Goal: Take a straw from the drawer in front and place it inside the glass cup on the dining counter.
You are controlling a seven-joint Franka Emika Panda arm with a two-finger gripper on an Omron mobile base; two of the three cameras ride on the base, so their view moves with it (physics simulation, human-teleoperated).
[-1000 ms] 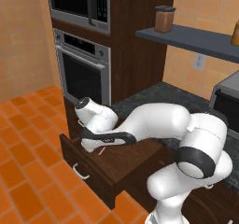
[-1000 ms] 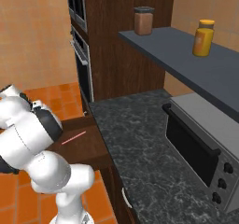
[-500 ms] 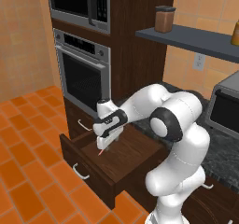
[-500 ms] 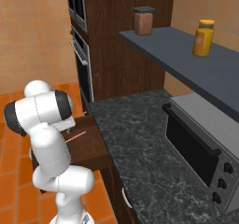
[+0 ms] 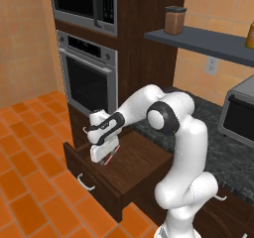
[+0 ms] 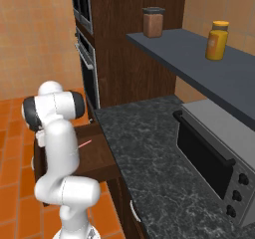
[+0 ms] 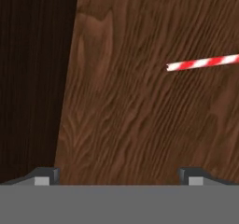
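The straw [image 7: 203,63] lies flat on the wooden floor of the pulled-out drawer [image 5: 130,168], ahead of the gripper [image 7: 119,175] and off to one side, untouched. The gripper points down into the drawer, jaws spread wide, holding nothing.

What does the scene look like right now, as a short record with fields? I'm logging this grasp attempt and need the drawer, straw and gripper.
drawer: pulled open, silver handle on its front
straw: red and white, lying flat on the drawer floor
gripper: open, pointing down into the drawer
gripper vs straw: apart; in the hand view the straw lies ahead, off to one side
held: nothing
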